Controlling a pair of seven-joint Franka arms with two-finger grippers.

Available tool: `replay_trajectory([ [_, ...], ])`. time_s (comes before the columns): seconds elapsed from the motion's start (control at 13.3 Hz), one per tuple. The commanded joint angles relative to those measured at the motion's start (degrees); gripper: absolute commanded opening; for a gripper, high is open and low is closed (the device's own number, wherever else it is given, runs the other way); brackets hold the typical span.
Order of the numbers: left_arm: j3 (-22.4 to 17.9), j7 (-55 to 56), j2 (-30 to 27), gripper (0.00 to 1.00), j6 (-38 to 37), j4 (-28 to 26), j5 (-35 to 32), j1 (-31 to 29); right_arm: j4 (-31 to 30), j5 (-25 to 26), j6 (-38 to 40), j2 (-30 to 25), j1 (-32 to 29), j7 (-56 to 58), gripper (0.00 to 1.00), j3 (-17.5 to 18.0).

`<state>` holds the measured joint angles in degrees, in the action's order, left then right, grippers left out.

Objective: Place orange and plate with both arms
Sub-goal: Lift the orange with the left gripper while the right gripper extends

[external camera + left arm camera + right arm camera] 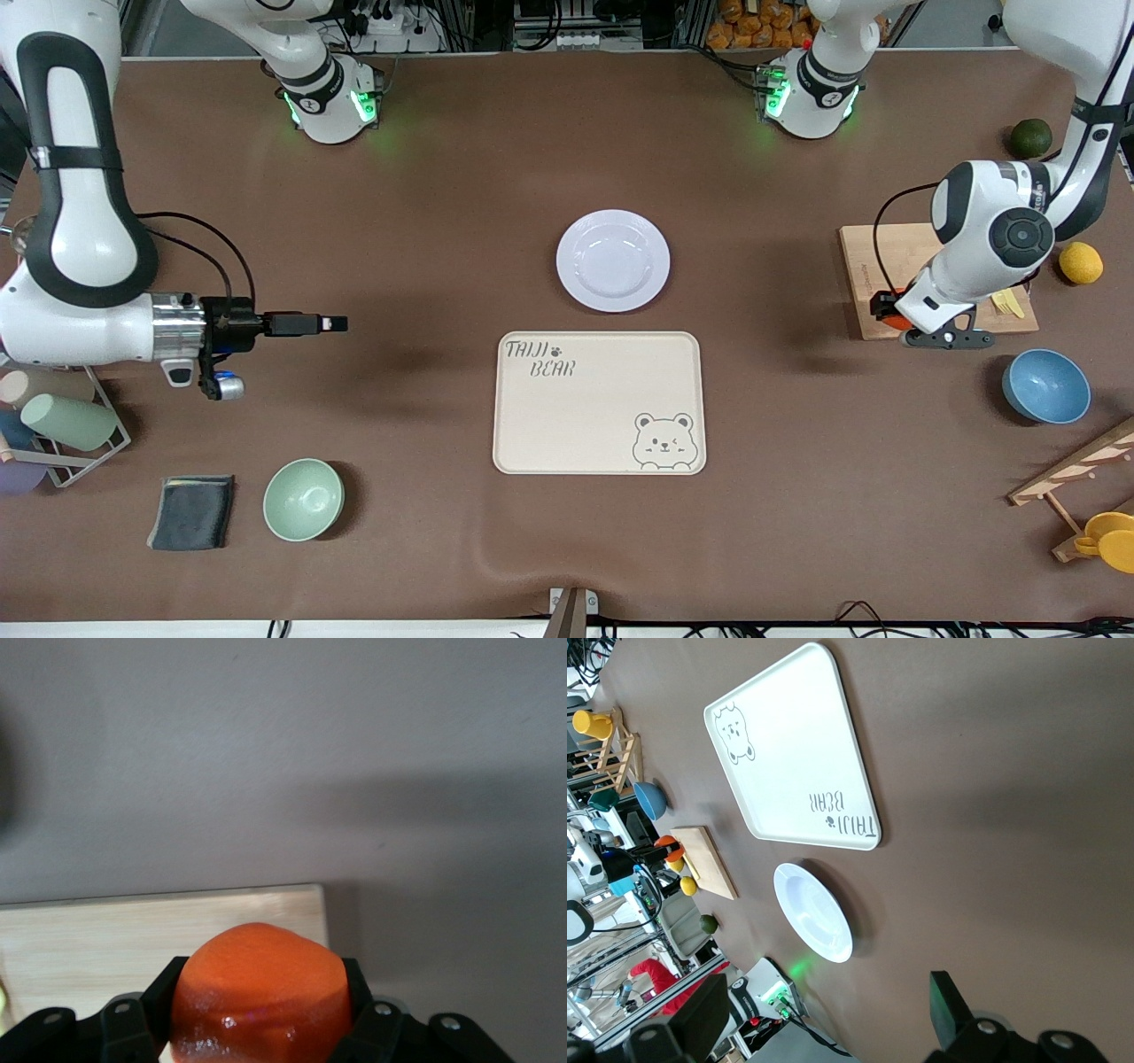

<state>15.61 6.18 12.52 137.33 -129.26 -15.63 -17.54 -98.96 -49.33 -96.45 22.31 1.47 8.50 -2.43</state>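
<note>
The orange (257,992) is glossy red-orange and sits between the black fingers of my left gripper (259,1014), which is shut on it. In the front view this gripper (893,316) is low over the corner of a wooden cutting board (873,266), and only a sliver of the orange (897,322) shows. The white plate (613,260) lies empty mid-table, just farther from the front camera than the bear tray. My right gripper (335,324) waits open and empty above bare table toward the right arm's end. Its wrist view shows the plate (813,912).
The beige bear tray (600,403) lies empty mid-table. A blue bowl (1045,385), a lemon (1080,262) and a dark green fruit (1030,137) surround the board. A green bowl (303,499), a dark cloth (192,511) and a cup rack (62,425) are at the right arm's end.
</note>
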Motion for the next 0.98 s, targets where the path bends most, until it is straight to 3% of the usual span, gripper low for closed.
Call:
replay_trajectory([
  [0.0,6.0,6.6,-1.6,0.0,-4.2,1.5,2.9,-0.3,-0.3,-1.7,-1.0,0.1,0.4,0.6,1.0,0.1],
  [0.53,23.5,28.6,-0.9,0.0,-9.2,3.2,3.7,0.1,-1.8,-3.7,-2.5,2.9,0.4,3.1,1.0,0.1],
  [0.9,32.6,42.1,2.1,0.0,-9.4,7.4,5.8,2.3,-8.8,-11.2,-8.9,3.2,3.5,9.1,1.0,0.1],
])
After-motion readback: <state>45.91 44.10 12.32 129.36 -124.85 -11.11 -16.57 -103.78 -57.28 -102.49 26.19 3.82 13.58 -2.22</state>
